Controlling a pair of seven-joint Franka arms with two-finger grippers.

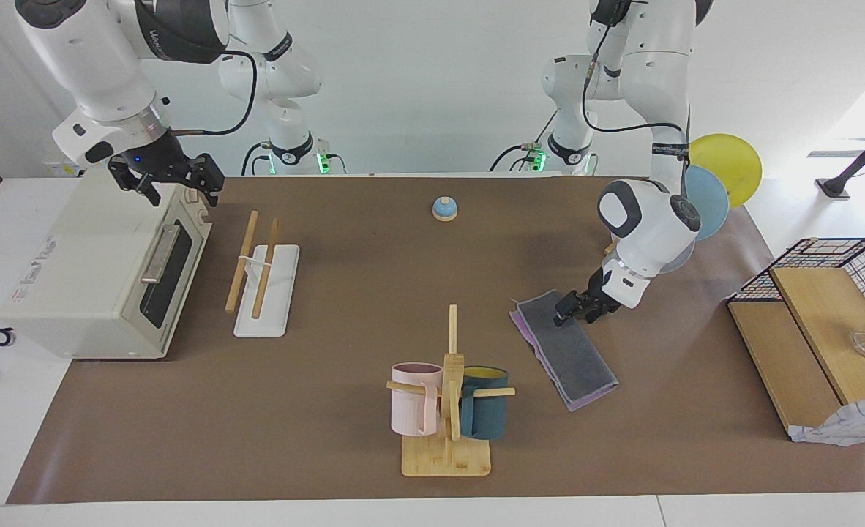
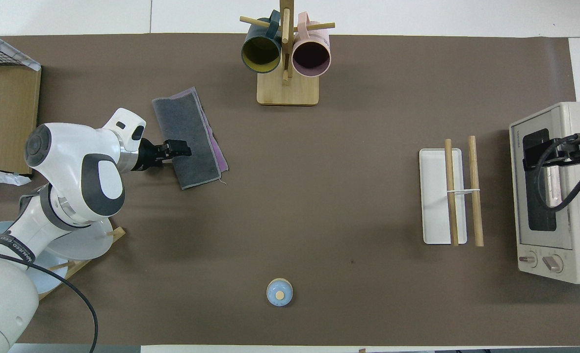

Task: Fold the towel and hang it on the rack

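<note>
Readable markings

"TOSHIBA" faintly on the toaster oven (image 2: 555, 196) front; red warning triangle label by its knobs; "WANEED FEED…" on the left arm's cable band (image 2: 10, 246).

The towel (image 1: 566, 350) is soft matt cloth, fuzzy grey on top. The rack (image 1: 264, 274) has smooth pale wooden rods on a glossy white base. Matt brown paper covers the desk (image 1: 345, 439).

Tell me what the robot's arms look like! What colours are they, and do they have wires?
Both arms are chunky, rounded white shells with dark grey joint bands. The left arm's small black two-finger tool sits below a bulgy white wrist. The right arm's black tool sits under a silvery ring with a tiny blue light. A black cable loops along each arm, and green lights glow at both bases.
</note>
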